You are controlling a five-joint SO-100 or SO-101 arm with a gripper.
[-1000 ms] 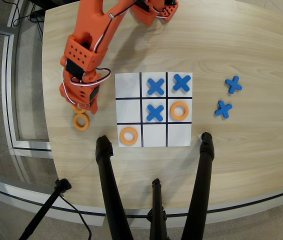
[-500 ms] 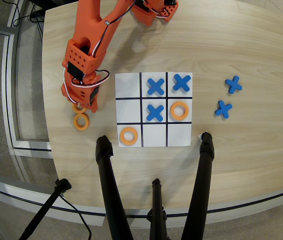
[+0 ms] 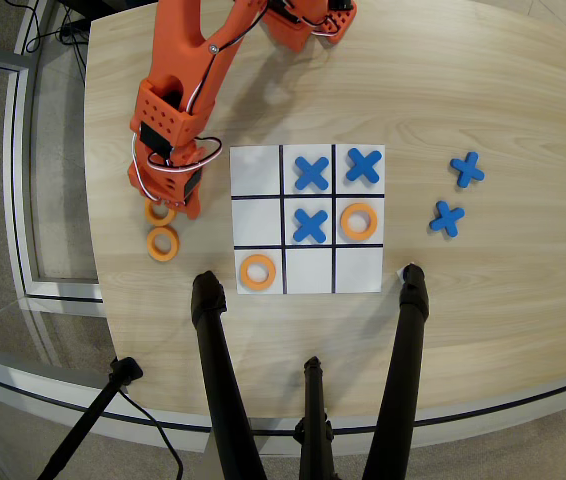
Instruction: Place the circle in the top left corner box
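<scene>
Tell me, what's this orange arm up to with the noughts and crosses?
The orange robot arm's gripper is down over a flat orange ring beside the white paper grid, with another ring just below it. Whether it has gripped it is unclear. The grid's top left cell is empty; two rings and three blue crosses sit in other cells.
</scene>
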